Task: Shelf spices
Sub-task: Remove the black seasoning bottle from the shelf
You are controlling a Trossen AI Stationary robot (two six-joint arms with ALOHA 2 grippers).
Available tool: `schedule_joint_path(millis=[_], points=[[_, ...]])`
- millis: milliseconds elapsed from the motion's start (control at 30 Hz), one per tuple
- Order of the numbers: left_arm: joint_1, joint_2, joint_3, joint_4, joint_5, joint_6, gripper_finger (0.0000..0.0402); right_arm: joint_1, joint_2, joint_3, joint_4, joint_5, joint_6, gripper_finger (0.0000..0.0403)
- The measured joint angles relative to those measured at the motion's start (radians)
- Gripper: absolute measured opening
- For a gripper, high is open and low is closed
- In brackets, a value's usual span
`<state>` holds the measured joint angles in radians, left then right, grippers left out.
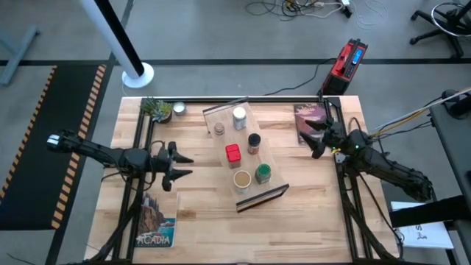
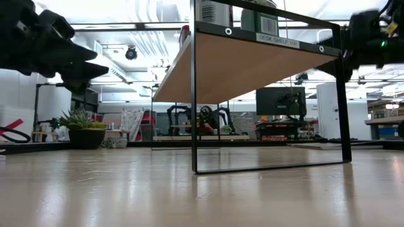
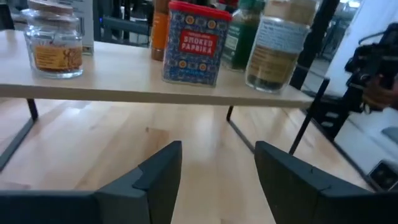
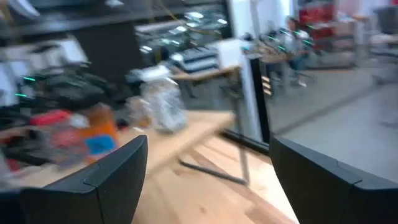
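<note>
High view: I count 6 spices on 1 light-wood shelf (image 1: 246,156) at table centre: white-capped jar (image 1: 239,118), small brown jar (image 1: 219,129), black-lidded jar (image 1: 255,141), square red tin (image 1: 233,153), green-lidded jar (image 1: 263,174), wide tan-lidded jar (image 1: 242,179). Left gripper (image 1: 184,165) and right gripper (image 1: 312,139) flank the shelf, each with fingers spread and empty. Shelf stands on thin black metal legs.

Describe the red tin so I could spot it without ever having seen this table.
Find the long light-wood shelf lying slantwise in the middle of the table, between the two dark arms. Six small spice containers stand on top of it, and the red tin sits near the middle of the group. It is the only square red one; the left wrist view shows its label reading smoked paprika.
</note>
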<state>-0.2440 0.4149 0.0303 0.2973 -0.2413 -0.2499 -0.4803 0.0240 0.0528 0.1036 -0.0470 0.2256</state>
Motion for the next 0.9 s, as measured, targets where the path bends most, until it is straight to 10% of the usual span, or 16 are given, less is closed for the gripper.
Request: schedule_joint_path(millis=[333,633,900], points=[[0.0,0.044,0.226,-0.24,-0.011,-0.033,0.0192,0.0,0.085,0.234,-0.084,-0.067,-0.061,0.0298],[0.0,0.193,0.572,-0.579,-0.384,0.008,0.0192,0.002,0.478,0.504,-0.158,-0.164,-0.205,0.0311],[0.024,0.319,0.801,-0.62,-0.472,0.163,0.0192,0.017,0.783,0.708,-0.211,-0.399,-0.253,0.03]])
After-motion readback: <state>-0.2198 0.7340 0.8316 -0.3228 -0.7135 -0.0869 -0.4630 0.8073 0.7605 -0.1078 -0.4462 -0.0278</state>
